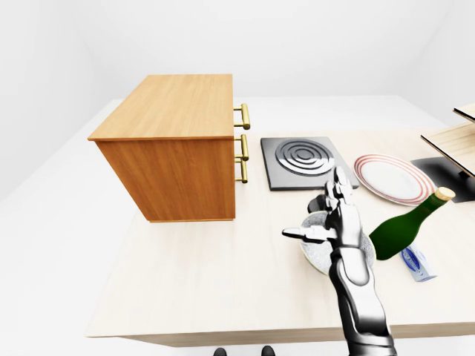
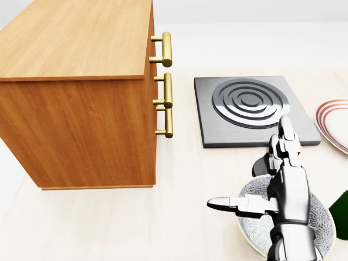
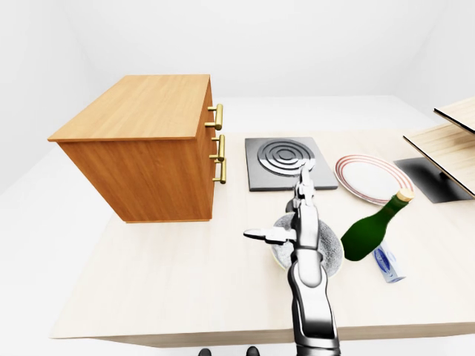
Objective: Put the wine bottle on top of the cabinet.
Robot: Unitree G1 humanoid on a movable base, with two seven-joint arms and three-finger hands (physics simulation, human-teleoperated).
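Observation:
The green wine bottle (image 1: 401, 228) with a cork top lies tilted on the table at the right of the left-eye view, its neck pointing up and right. Its base is next to a grey speckled bowl (image 1: 315, 252). My right hand (image 1: 319, 211) is open above the bowl, fingers straight up and thumb spread to the left. It stands just left of the bottle and I cannot tell whether it touches it. The wooden cabinet (image 1: 174, 111) with brass handles (image 1: 243, 117) stands at the upper left, its flat top bare. My left hand does not show.
A black hob plate (image 1: 300, 159) lies right of the cabinet. A white plate with red rings (image 1: 392, 178) lies beyond the bottle. A small blue packet (image 1: 417, 263) lies below the bottle. A wooden shelf (image 1: 456, 141) on a dark base stands at the right edge.

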